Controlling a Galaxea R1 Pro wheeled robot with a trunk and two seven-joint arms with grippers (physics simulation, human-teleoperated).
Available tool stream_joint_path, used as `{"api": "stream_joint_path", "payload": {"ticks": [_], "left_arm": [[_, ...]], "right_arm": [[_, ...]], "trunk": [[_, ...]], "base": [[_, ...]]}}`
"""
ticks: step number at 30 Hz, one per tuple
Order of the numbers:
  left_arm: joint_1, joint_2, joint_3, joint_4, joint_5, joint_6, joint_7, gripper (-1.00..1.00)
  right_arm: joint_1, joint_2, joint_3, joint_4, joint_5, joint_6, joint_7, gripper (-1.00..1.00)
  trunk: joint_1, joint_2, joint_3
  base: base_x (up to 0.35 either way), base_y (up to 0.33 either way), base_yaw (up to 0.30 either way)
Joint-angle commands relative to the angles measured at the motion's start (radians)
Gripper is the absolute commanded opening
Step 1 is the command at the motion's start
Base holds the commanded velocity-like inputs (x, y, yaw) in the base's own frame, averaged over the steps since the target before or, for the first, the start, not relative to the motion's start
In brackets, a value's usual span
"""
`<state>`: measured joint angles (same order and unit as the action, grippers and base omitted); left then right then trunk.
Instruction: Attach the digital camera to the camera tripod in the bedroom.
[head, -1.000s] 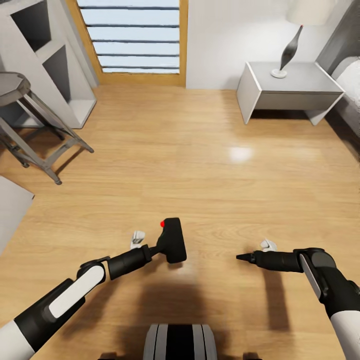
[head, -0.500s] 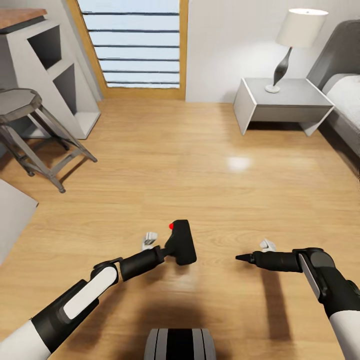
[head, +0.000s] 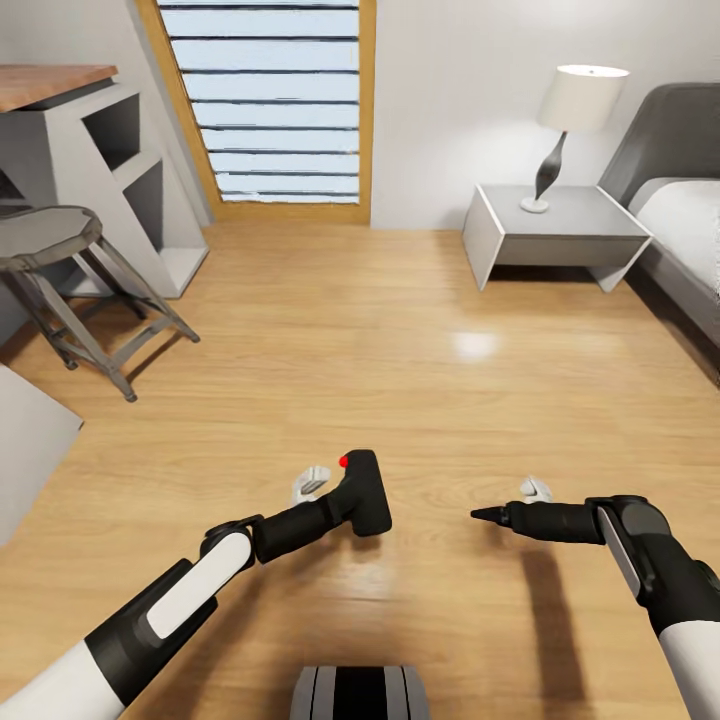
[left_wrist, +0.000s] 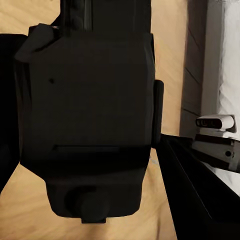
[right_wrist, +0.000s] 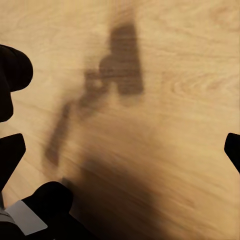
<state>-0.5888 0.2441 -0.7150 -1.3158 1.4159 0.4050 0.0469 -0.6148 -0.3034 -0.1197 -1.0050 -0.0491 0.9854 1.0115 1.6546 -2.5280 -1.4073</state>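
The digital camera (head: 364, 492), a black box with a red button on top, hangs over the wood floor low in the head view. My left gripper (head: 342, 500) is shut on it. In the left wrist view the camera's dark body (left_wrist: 90, 110) sits between the fingers. My right gripper (head: 482, 515) points left, a short way right of the camera and apart from it. In the right wrist view its fingers (right_wrist: 11, 75) stand wide at the edges, open, with bare floor between. The camera tripod is out of view.
This is the bedroom: a wood-framed window (head: 265, 100) at the back, and a grey nightstand (head: 555, 225) with a lamp (head: 575, 110) beside the bed (head: 680, 220) at right. A stool (head: 60, 250) and grey shelving (head: 110, 150) stand at left. A grey panel (head: 25, 440) sits at the left edge.
The head view has tilted up, showing more of the wall, lamp and bed. My left arm has carried the camera a little to the right. The right arm holds still.
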Motion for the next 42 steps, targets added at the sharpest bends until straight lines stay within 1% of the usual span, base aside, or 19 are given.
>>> {"api": "stream_joint_path", "payload": {"ticks": [1,10,12,17,18,24,29,34,37,42], "left_arm": [[-0.001,0.000,-0.002,-0.001,0.008,0.001,0.007,-1.00],[-0.001,-0.001,-0.001,0.002,0.018,0.000,0.008,-1.00],[-0.001,0.002,-0.001,0.002,0.018,0.000,0.010,-1.00],[-0.001,0.026,-0.002,0.003,0.023,0.000,0.010,-1.00],[-0.001,0.035,-0.002,0.003,0.024,0.000,0.010,-1.00],[-0.001,0.047,-0.003,0.003,0.026,0.000,0.009,-1.00],[-0.001,0.049,-0.002,0.012,0.026,0.000,0.008,-1.00],[-0.001,0.044,-0.001,0.072,0.026,0.000,0.005,-1.00],[-0.001,0.041,0.000,0.093,0.026,0.001,0.004,-1.00],[-0.001,0.040,0.000,0.104,0.025,0.001,0.004,-1.00]], "right_arm": [[0.000,0.000,-0.001,0.000,-0.005,0.008,-0.001,1.00],[0.000,0.001,0.000,0.000,-0.007,0.011,-0.001,1.00],[0.000,0.001,0.001,0.000,-0.007,0.011,-0.001,1.00],[0.000,0.000,0.001,0.000,-0.008,0.010,0.000,1.00],[0.000,0.000,0.001,-0.001,-0.008,0.010,0.001,1.00],[0.000,0.000,-0.002,-0.002,-0.008,0.010,0.002,1.00],[0.000,0.001,-0.002,-0.012,-0.009,0.010,0.002,1.00],[0.000,0.004,-0.002,-0.040,-0.009,0.009,0.001,1.00],[0.000,0.004,-0.002,-0.047,-0.009,0.009,0.001,1.00],[0.000,0.004,-0.002,-0.051,-0.009,0.010,0.001,1.00]], "trunk": [[-0.001,0.000,0.003],[-0.005,0.002,0.038],[-0.006,0.003,0.046],[-0.008,0.004,0.065],[-0.008,0.004,0.069],[-0.011,0.005,0.092],[-0.013,0.007,0.112],[-0.015,0.008,0.131],[-0.017,0.008,0.143],[-0.019,0.010,0.162]], "base": [[0.000,0.000,0.000],[0.000,0.000,0.000],[0.000,0.000,0.000],[0.000,0.000,0.000],[0.000,0.000,0.000],[0.000,0.000,0.000],[0.000,0.000,0.000],[0.000,0.000,0.000],[0.000,0.000,0.000],[0.000,0.000,0.000]]}}
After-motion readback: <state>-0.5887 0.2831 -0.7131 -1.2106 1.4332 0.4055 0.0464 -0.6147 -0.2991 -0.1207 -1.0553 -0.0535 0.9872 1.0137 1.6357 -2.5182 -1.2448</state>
